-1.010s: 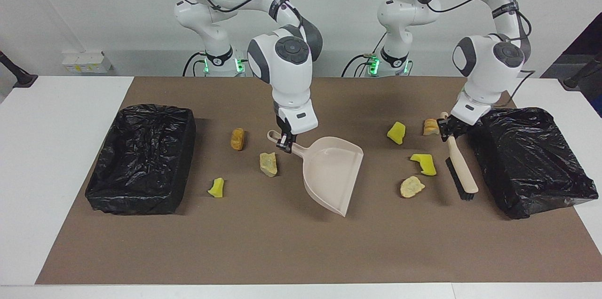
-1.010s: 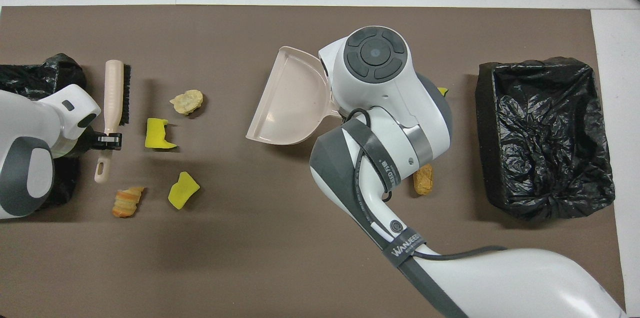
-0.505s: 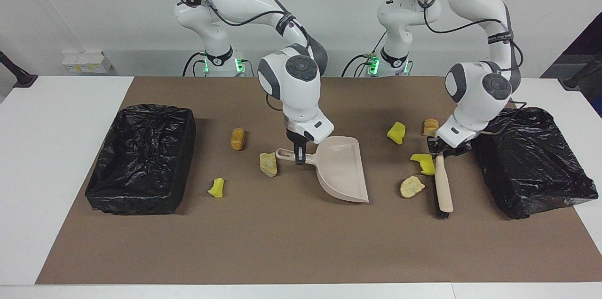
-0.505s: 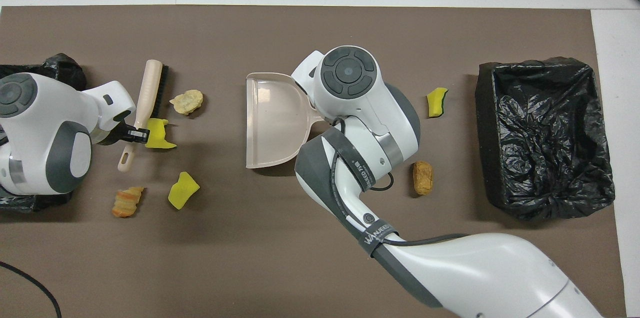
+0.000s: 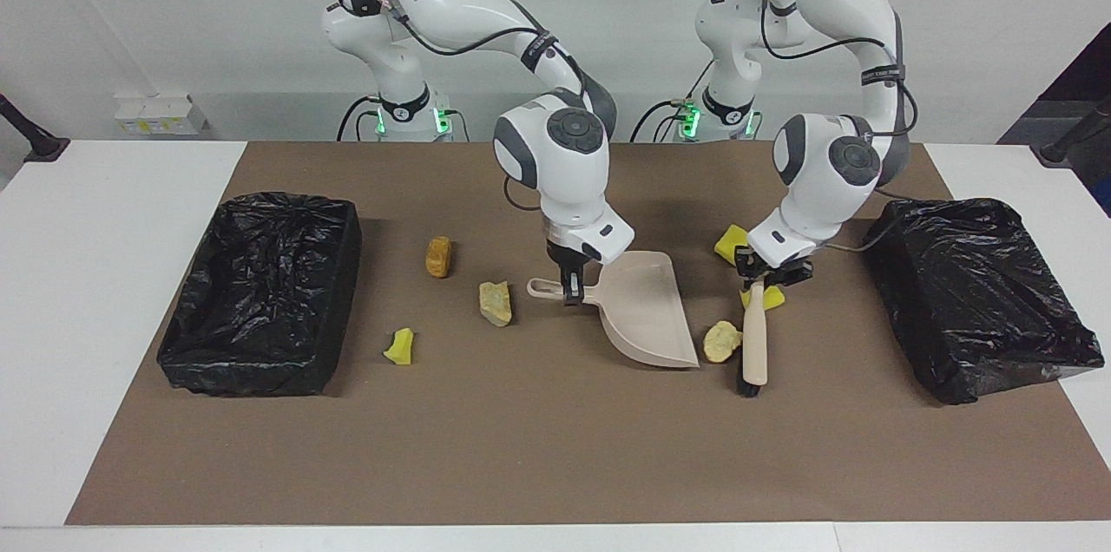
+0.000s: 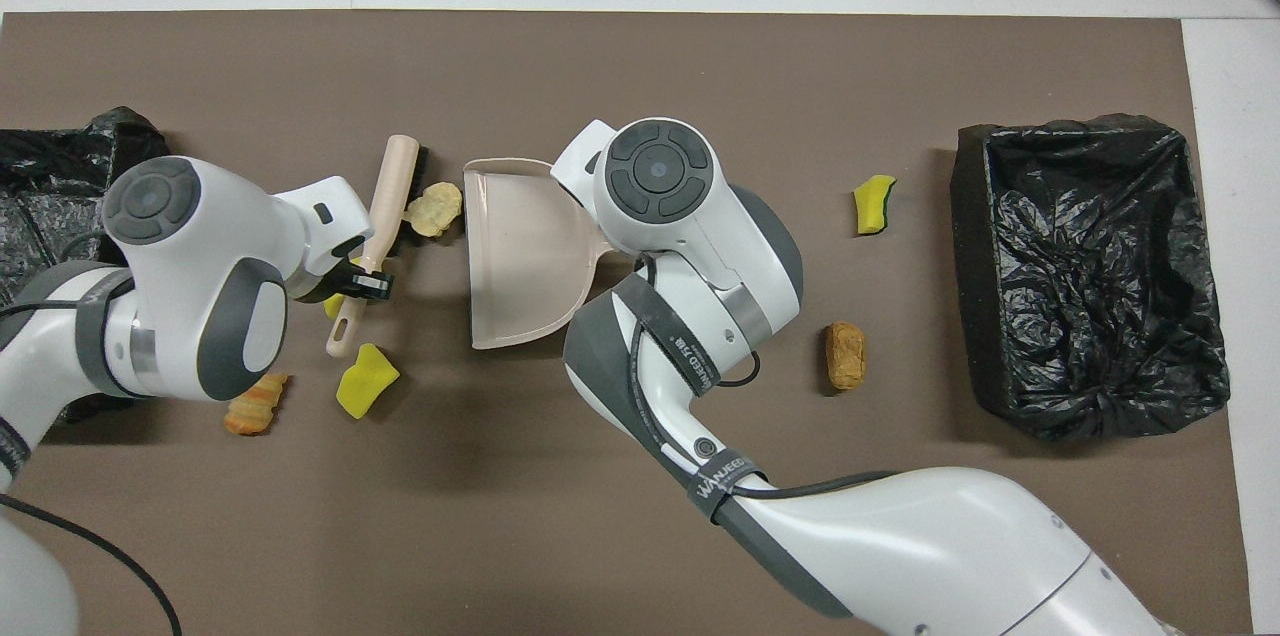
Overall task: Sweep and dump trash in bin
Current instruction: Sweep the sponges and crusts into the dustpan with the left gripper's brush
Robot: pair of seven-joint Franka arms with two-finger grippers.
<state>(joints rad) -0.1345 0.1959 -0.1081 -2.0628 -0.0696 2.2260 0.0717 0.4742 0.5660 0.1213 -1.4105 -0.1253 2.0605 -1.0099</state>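
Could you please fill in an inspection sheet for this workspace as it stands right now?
Surface: brown mat over a white table.
Job's things: beige dustpan held up by its handle; brush beside it, a tan lump between them. Six more chunks lie scattered; one yellow bit is near the bin at the right arm's end. Second bin at the left arm's end.
Clutter: nothing seen.
Grippers: right gripper shut on the dustpan's handle; left gripper shut on the brush handle.
Cables: black cable hanging from the left arm.
Surroundings: white wall, small white box at the table's edge.
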